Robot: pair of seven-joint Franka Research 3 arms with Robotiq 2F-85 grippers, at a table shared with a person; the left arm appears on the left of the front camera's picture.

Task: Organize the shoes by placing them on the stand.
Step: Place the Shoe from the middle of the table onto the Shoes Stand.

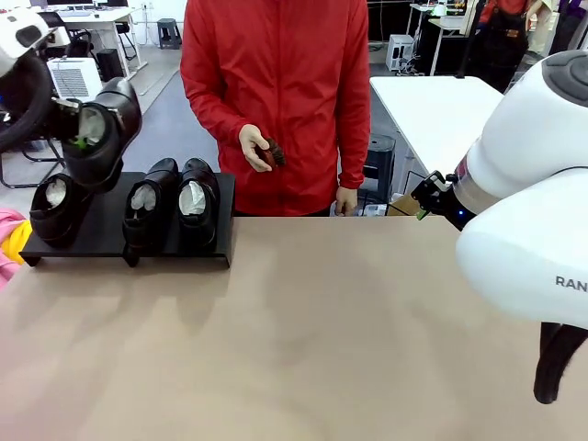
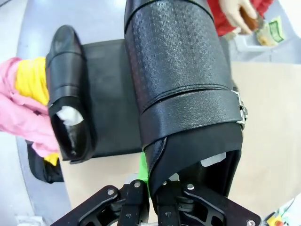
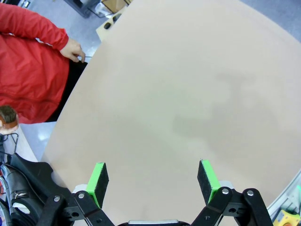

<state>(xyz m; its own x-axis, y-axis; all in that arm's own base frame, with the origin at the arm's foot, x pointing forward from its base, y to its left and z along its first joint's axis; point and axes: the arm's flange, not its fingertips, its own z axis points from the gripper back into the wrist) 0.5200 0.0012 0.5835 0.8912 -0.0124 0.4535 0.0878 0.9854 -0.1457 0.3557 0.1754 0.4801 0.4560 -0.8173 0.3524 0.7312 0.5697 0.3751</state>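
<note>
The left tool point(image 2: 150, 193) is closed on the heel rim of the fourth shoe point(image 1: 99, 138), held in the air at the upper left of the front view above the empty gap on the stand point(image 1: 110, 230). The grip looks thin, so the shoe may slip or tilt and knock the shoe at the stand's left end point(image 1: 57, 209) or the pair to its right point(image 1: 175, 202). The right tool point(image 3: 153, 181) is wide open and empty over the tabletop point(image 3: 188, 94).

You see a tan tabletop point(image 1: 303, 331) filling the lower frame, a grey floor point(image 1: 161, 110) at upper left, a white table point(image 1: 441, 110) at upper right, your white desk point(image 1: 101, 16) at top left.
</note>
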